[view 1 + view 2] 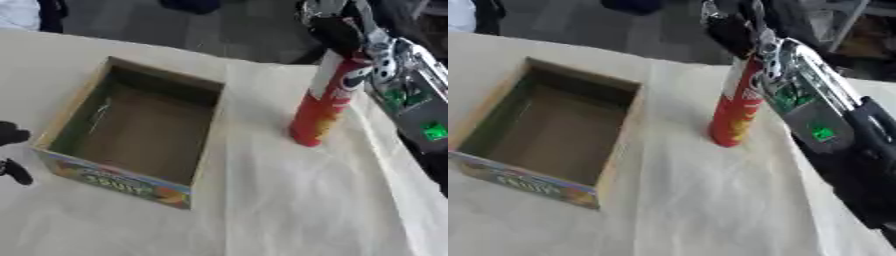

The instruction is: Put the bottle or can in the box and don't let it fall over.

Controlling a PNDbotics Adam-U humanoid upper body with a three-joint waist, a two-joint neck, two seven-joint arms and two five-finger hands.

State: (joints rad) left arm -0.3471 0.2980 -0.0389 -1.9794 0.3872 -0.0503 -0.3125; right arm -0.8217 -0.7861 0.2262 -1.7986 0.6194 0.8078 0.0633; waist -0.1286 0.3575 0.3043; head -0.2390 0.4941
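While the right hand holds the red can top | can on surface, 3 o'clock of box | box empty, move left to do.

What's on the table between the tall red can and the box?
Nothing: only bare cream tablecloth lies between the red can and the box, seen plainly in the left eye view.
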